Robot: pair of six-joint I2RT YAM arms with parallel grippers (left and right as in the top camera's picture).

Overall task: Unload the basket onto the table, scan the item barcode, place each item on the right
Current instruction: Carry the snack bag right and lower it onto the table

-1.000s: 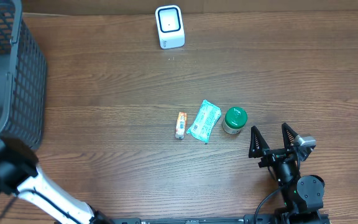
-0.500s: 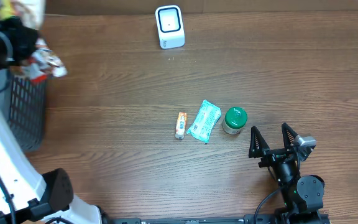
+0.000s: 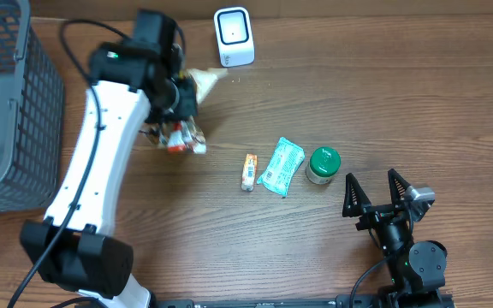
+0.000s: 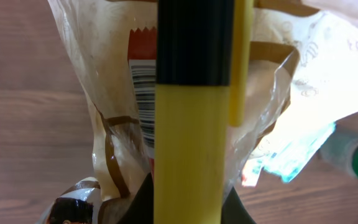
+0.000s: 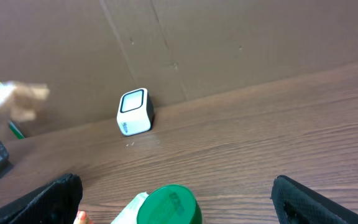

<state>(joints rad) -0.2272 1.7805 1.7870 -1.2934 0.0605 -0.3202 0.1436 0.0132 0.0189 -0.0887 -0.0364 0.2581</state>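
Partly hiding its barcode, left pincer clamps the bag; right pincer gapes empty.

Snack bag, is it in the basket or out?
Out: the left gripper holds the snack bag near the scanner, away from the basket.

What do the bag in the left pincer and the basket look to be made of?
Bag: thin glossy plastic film, partly see-through, judging by crinkles, glare and contents showing through. Basket: dark matte open grid, probably moulded plastic; coated wire can't be ruled out.
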